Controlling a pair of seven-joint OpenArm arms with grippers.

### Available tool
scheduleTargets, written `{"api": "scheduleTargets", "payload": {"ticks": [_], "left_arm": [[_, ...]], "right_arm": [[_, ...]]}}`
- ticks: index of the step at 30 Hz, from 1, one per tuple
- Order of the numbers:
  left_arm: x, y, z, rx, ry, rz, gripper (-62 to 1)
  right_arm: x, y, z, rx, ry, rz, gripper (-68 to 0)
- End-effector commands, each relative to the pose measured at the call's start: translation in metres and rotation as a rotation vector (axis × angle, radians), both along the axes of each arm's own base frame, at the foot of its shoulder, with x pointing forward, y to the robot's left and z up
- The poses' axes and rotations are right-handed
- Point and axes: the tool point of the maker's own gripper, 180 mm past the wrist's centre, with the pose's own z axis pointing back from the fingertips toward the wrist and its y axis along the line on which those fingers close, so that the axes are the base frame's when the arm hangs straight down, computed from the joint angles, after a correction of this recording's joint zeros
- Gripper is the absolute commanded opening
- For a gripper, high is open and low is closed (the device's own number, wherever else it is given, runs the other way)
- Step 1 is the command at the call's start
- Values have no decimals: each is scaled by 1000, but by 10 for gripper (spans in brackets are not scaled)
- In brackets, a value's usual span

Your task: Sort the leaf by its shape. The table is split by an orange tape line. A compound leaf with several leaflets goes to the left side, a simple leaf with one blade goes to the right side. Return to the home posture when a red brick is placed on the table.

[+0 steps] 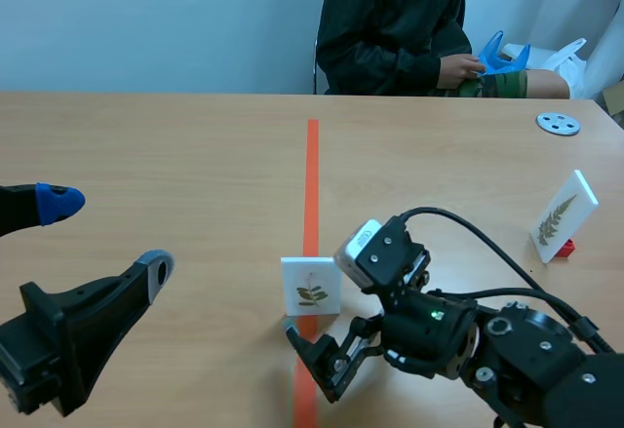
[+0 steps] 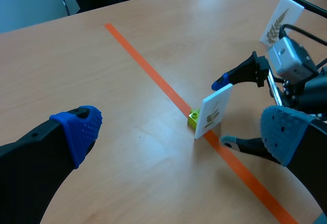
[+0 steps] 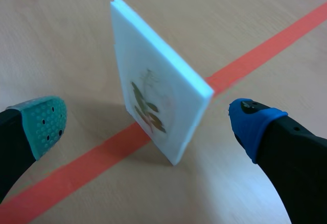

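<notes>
Table [image 1: 146, 136] | leaf card [image 1: 311, 286] on tape [image 1: 312, 184] | left gripper [image 1: 107, 233], right gripper [image 3: 147, 124] wide | yellow base [image 2: 193, 118]: left-wrist view only

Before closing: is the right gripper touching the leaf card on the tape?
Apart: right wrist view shows table between the leaf card and each right gripper pad.

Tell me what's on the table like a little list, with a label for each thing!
middle card: leaf card, upright on the orange tape line, on a yellow-green brick
right gripper: open, fingers either side of that card, not touching
left gripper: open, off to the left, holding nothing
other card: fern card, right side, on a red base
far right: grey disc
</notes>
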Motion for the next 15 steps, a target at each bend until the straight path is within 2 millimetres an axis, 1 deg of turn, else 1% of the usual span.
{"api": "scheduleTargets", "payload": {"ticks": [1,4,6,7,10,15], "left_arm": [[0,-3,5,-20,-13,-3,14],[0,-3,5,-20,-13,-3,14],[0,-3,5,-20,-13,-3,14],[0,-3,5,-20,-13,-3,14],[0,-3,5,-20,-13,-3,14],[0,-3,5,-20,-13,-3,14]], "right_arm": [[9,4,7,10,-35,3,4],[4,13,5,20,-35,29,4],[3,16,5,13,-48,32,4],[3,16,5,8,-57,33,-27],[4,16,5,1,-67,27,-151],[4,16,5,1,-66,27,-254]]}}
